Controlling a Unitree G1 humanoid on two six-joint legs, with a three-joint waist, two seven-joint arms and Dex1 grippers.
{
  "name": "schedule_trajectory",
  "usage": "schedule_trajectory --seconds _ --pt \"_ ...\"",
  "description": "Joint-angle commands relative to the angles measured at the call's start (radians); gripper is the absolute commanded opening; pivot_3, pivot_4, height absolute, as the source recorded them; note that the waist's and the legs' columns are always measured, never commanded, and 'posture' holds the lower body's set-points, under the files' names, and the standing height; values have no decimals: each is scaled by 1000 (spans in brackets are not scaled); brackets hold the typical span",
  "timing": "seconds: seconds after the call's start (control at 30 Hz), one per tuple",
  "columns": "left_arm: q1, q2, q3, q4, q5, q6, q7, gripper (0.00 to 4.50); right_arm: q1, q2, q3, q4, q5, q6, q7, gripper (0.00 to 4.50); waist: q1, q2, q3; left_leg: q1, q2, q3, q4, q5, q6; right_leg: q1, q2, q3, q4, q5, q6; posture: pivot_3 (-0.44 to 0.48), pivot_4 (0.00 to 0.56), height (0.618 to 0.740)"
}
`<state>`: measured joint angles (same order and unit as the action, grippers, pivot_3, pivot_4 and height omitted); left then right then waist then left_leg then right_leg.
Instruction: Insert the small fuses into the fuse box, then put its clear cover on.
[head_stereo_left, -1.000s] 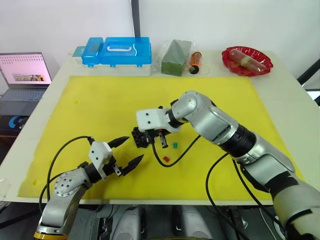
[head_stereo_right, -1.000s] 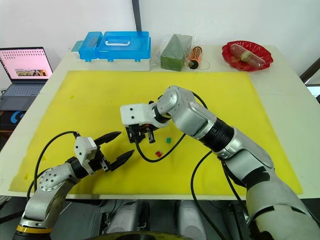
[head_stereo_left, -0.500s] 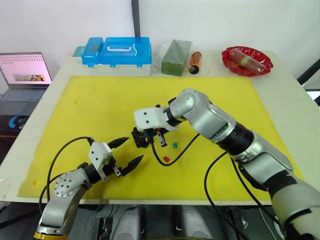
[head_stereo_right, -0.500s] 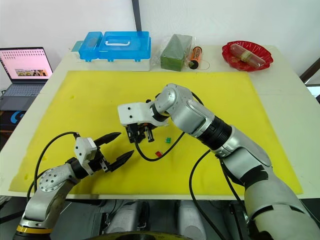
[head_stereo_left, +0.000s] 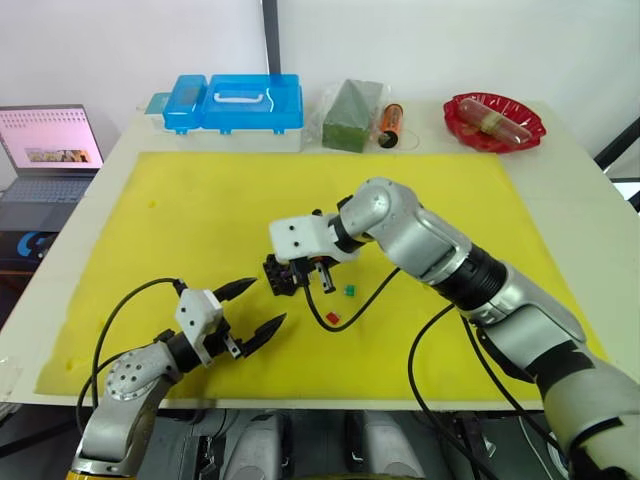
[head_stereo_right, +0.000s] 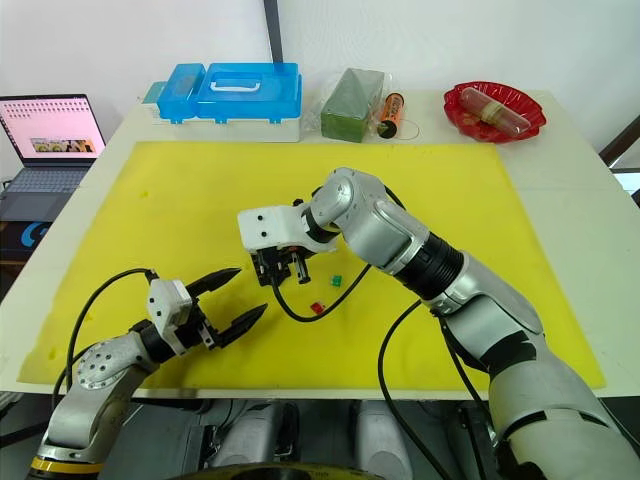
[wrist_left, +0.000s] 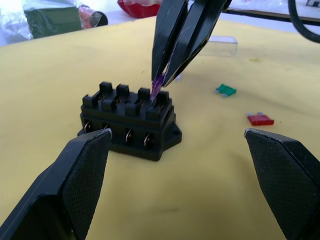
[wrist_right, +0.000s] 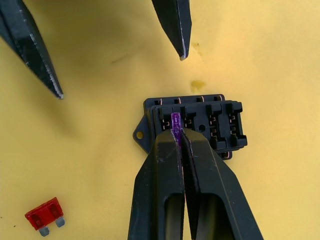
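The black fuse box (head_stereo_left: 279, 276) sits mid-mat on the yellow mat (head_stereo_left: 200, 200). My right gripper (wrist_right: 178, 131) is shut on a purple fuse (wrist_left: 158, 82), whose lower end touches a top slot at one end of the fuse box (wrist_left: 129, 122). My left gripper (head_stereo_left: 269, 301) stands open on the near side of the box, clear of it and empty. A green fuse (head_stereo_left: 349, 291) and a red fuse (head_stereo_left: 333, 318) lie loose on the mat right of the box. The clear cover (wrist_left: 220, 46) rests on the mat beyond the box.
Along the table's back edge are a blue case (head_stereo_left: 235, 105), a green block (head_stereo_left: 352, 115), an orange cylinder (head_stereo_left: 391, 125) and a red dish (head_stereo_left: 493, 120). A laptop (head_stereo_left: 50, 150) sits off the left side. My right arm's black cable (head_stereo_left: 365, 297) trails past the loose fuses.
My left gripper has hardly moved, still open. The right gripper stays on the box with the purple fuse.
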<state>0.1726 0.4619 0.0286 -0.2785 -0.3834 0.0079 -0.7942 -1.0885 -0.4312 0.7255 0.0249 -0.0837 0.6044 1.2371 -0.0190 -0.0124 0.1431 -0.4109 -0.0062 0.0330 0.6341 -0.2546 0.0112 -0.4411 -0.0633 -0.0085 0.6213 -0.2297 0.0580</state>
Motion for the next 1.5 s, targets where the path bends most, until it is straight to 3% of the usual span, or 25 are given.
schedule_trajectory --seconds 0.03,1.5 --pt "-1 2 22 -4 -7 -35 -8 4500 -8 5 -25 -17 -9 -4 8 12 0 0 0 0 0 0 0 0 0 0 0 0 0 0 0 0 150 740" --pt "-18 1 2 -51 -7 -3 34 4500 11 27 -20 39 -31 -38 12 12 0 0 0 1 0 0 1 0 0 0 0 0 3 0 0 0 150 740"
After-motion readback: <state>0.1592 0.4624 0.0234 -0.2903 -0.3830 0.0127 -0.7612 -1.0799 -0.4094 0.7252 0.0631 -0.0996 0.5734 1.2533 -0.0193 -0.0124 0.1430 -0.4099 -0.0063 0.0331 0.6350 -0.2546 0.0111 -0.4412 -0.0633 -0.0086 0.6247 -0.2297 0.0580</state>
